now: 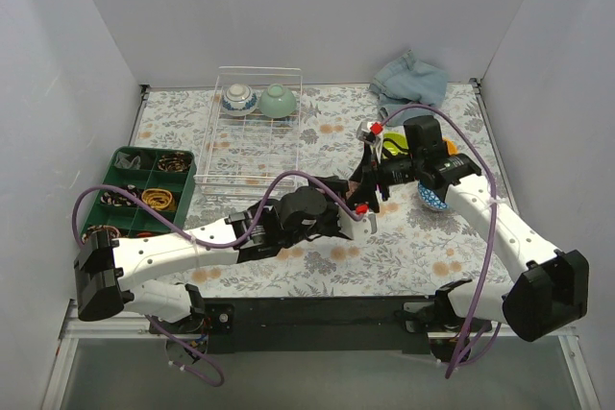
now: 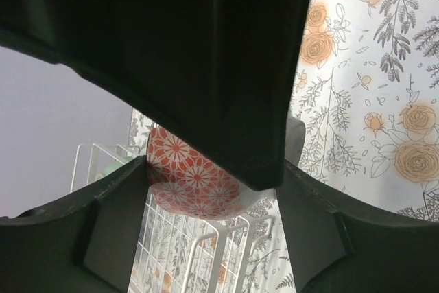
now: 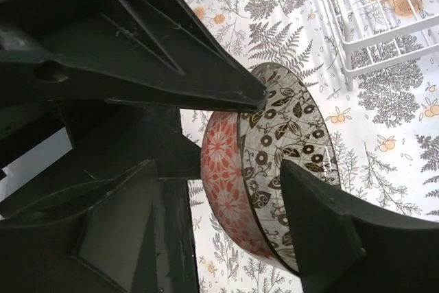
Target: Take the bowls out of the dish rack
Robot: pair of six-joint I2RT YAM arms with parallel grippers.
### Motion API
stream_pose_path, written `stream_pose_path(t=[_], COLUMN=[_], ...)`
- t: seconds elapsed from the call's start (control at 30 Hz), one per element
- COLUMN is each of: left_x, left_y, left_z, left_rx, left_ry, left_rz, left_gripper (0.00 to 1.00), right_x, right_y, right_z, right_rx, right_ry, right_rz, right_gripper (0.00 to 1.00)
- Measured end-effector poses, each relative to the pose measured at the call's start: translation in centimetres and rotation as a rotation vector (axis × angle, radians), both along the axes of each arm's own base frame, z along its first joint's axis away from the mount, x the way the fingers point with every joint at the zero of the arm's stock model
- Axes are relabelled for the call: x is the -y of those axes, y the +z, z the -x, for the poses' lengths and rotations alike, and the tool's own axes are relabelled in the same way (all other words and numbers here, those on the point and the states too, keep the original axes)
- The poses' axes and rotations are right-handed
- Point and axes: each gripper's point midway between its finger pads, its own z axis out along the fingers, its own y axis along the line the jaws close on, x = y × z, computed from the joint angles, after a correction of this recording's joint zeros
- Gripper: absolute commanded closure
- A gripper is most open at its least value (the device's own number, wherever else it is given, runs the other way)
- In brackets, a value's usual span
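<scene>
Left pincer (image 2: 212, 173) is pinching a small round bowl, red-orange with white flowers outside and dark leaves on pale glaze inside (image 3: 274, 169). It holds the bowl on edge in the air, near the rack's right front corner and clear of the flower-printed tabletop (image 1: 404, 247). The right pincer (image 3: 216, 169) is spread, one finger on either side of the same bowl. I cannot see it pressing on the bowl, so this looks like a hand-over between the arms that is not yet complete.

The rectangular dish rack of thin white wire (image 1: 252, 156) has two bowls at its far end: a white one with blue pattern (image 1: 238, 98) and a pale green one (image 1: 278, 101). The rest of the rack looks bare. To the right, partly hidden by the right arm, a lime-green bowl (image 1: 389, 148) sits close to something orange, and a blue-patterned bowl (image 1: 432, 201) lies nearer; how many are stacked there I cannot tell.

By this reading the unloading is past halfway, with the held bowl to set down and two more to fetch.
</scene>
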Motion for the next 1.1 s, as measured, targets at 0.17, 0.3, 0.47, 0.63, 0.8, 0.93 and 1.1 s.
stream_pose_path(t=[0.17,0.3,0.47,0.63,0.8,0.93,1.1], left_x=[0.0,-0.1,0.1,0.1,-0.9,-1.9,-3.2], left_y=[-0.8,-1.7,-2.1,-2.2,-1.5,-0.8,0.7], left_z=[0.5,0.9,1.2,1.3,-0.1,-1.0,-2.1], left_rx=[-0.015,-0.028,-0.038,-0.057,-0.117,-0.182,-0.282], left_ry=[-0.012,-0.027,-0.032,-0.021,0.127,0.220,0.323], left_rz=[-0.010,-0.029,-0.022,-0.004,0.119,0.226,0.377], left_gripper=[0.61,0.59,0.46,0.20,0.02,0.02,0.02], right_x=[0.1,-0.3,-0.1,-0.1,0.8,2.1,4.8], right_y=[-1.1,-1.0,-1.3,-1.4,-2.5,-3.4,-5.0], right_z=[0.3,1.6,2.3,2.3,0.4,-1.4,-4.4], right_rx=[0.001,-0.032,-0.096,-0.100,-0.039,0.006,0.042], right_ry=[0.011,0.062,0.060,0.050,-0.061,-0.184,-0.414], right_rz=[0.019,0.002,0.017,0.027,0.109,0.188,0.337], right_gripper=[0.70,0.98,0.99,0.99,0.99,0.99,0.99])
